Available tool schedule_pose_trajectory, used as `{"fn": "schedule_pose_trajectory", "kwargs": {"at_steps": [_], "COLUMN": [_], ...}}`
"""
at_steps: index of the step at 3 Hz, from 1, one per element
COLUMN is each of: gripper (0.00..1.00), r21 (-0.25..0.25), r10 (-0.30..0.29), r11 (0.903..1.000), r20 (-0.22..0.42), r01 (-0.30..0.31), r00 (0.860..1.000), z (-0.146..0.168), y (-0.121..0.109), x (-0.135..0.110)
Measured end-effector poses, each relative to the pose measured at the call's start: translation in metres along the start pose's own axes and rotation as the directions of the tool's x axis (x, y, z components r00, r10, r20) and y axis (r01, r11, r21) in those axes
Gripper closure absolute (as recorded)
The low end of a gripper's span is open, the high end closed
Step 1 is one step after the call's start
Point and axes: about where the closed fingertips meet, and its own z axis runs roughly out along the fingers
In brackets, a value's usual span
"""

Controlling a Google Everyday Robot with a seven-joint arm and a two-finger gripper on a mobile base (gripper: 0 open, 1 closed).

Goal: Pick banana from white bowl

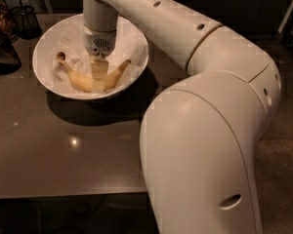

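From my station the biggest thing in view is the robot's thick white jointed arm (pixel 210 130), filling the right side and reaching up and over to the left of centre. Under it lies the glossy brown tabletop (pixel 63 155). On the table's far left part sits the large round white bowl (pixel 41 65), lined with crumpled white paper (pixel 132 43). The curved pale-yellow banana (pixel 80 81) lies in the bowl's bottom, its dark stem end to the left. The gripper (pixel 98 77) points straight down into the bowl, over the banana's middle; I cannot tell whether it is spread or clamped. A dark wire-mesh cup (pixel 25 21) stands just beyond the bowl's left rim.
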Motion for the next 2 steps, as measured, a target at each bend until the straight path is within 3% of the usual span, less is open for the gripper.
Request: {"fn": "schedule_pose_trajectory", "kwargs": {"at_steps": [2], "gripper": [0.33], "r21": [-0.034], "r10": [0.007], "r11": [0.9994], "r20": [0.004], "r01": [-0.007], "r00": [1.000], "z": [0.0165], "y": [-0.0024], "x": [0.0052]}}
